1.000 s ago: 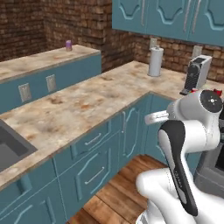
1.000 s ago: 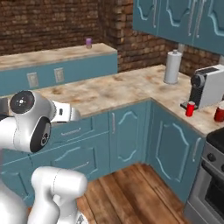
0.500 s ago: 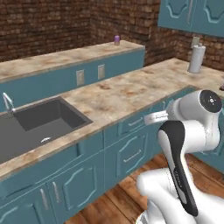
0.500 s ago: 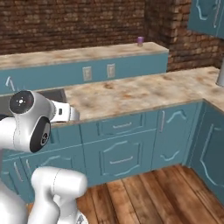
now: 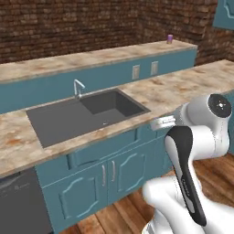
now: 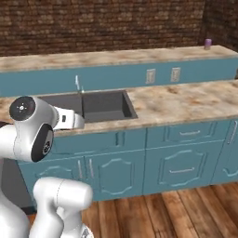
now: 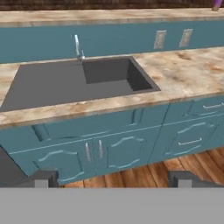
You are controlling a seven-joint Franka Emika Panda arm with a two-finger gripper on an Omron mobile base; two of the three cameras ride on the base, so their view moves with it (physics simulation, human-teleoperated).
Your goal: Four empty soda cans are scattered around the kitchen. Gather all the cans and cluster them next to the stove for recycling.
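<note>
Base swung left, sink (bare basin) now centred | gripper wide open, holding nothing | 1 purple can far

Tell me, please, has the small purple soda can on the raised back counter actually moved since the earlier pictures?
No. The small purple soda can sits at the same end of the raised marble-topped back counter; the base turned, shifting the whole view.

mottled stone-look counter, matt dark grey sink, shiny metal faucet, rough brick wall, glossy wood floor
</note>
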